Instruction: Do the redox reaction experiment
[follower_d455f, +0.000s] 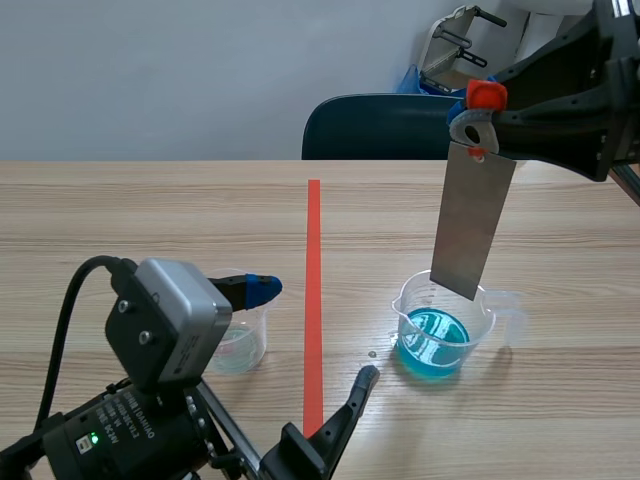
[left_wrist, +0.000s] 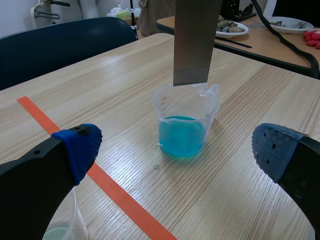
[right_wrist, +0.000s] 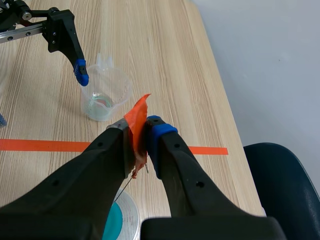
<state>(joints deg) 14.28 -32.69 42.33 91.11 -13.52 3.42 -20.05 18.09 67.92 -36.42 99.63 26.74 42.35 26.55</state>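
A grey metal plate (follower_d455f: 473, 225) hangs upright, its lower edge just over the rim of a clear beaker of blue liquid (follower_d455f: 440, 330). My right gripper (follower_d455f: 480, 110) is shut on the plate's orange-red tab (right_wrist: 137, 112), with the blue beaker (right_wrist: 120, 220) below it. In the left wrist view the plate (left_wrist: 195, 40) hangs over the beaker (left_wrist: 184, 127) ahead of my open left gripper (left_wrist: 176, 150). That left gripper (follower_d455f: 312, 335) is raised above the table, one finger beside a small beaker of pale green liquid (follower_d455f: 240, 345), also seen from the right wrist (right_wrist: 106, 92).
An orange-red tape line (follower_d455f: 314, 290) runs down the table between the two beakers. A small drop (follower_d455f: 373, 352) lies left of the blue beaker. A dark blue chair (follower_d455f: 385, 125) stands behind the table's far edge. Another table (left_wrist: 260, 35) with dishes is beyond.
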